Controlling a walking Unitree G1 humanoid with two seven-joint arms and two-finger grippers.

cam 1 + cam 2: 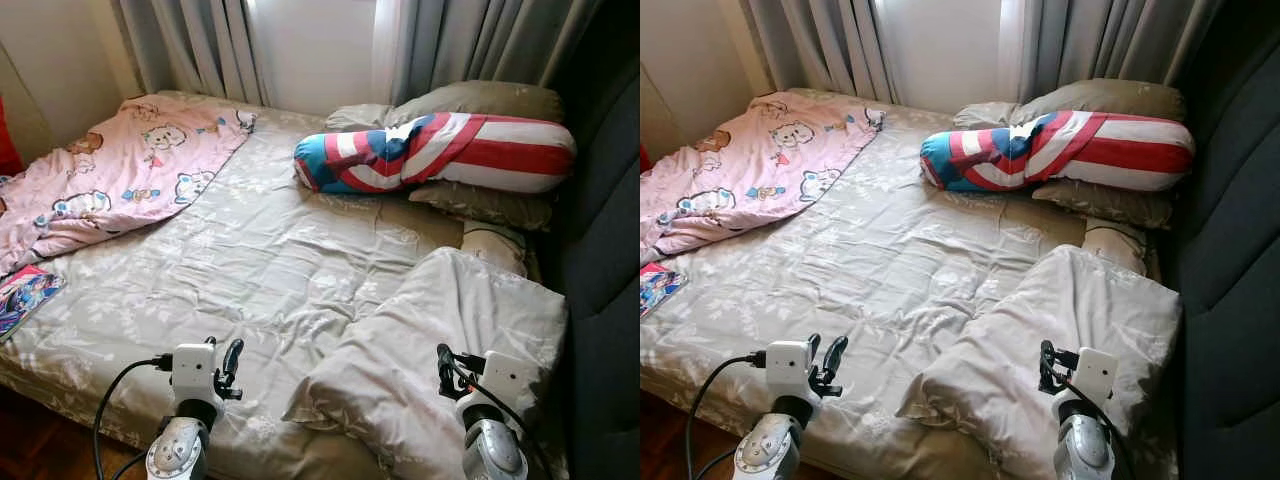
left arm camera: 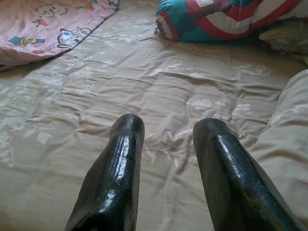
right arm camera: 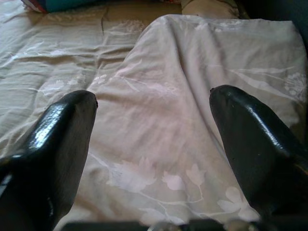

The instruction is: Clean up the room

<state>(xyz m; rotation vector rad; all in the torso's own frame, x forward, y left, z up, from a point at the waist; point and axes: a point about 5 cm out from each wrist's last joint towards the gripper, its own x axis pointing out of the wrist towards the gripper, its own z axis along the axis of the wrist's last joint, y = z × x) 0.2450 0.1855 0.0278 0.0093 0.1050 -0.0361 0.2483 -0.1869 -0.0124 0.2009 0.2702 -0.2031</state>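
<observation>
So from the head cam, left eye: the folded grey quilt (image 1: pixel 440 350) sits on the bed (image 1: pixel 230 270) at the near right corner, just in front of the right claw (image 1: pixel 447 372), with the left claw (image 1: pixel 226 368) hovering over bare sheet to its left. Right eye shows the same layout, plus the striped bolster (image 1: pixel 1060 150) on the pillows and the pink blanket (image 1: pixel 750 170) bunched at the far left. Left wrist cam: fingers parted a bit, nothing between them. Right wrist cam: fingers spread wide right over the quilt, empty. The quilt looks soft, floppy and light, probably thickish, though the folds are hard to read. I'd pinch a bunched edge or corner, since a flat patch would likely slip.
</observation>
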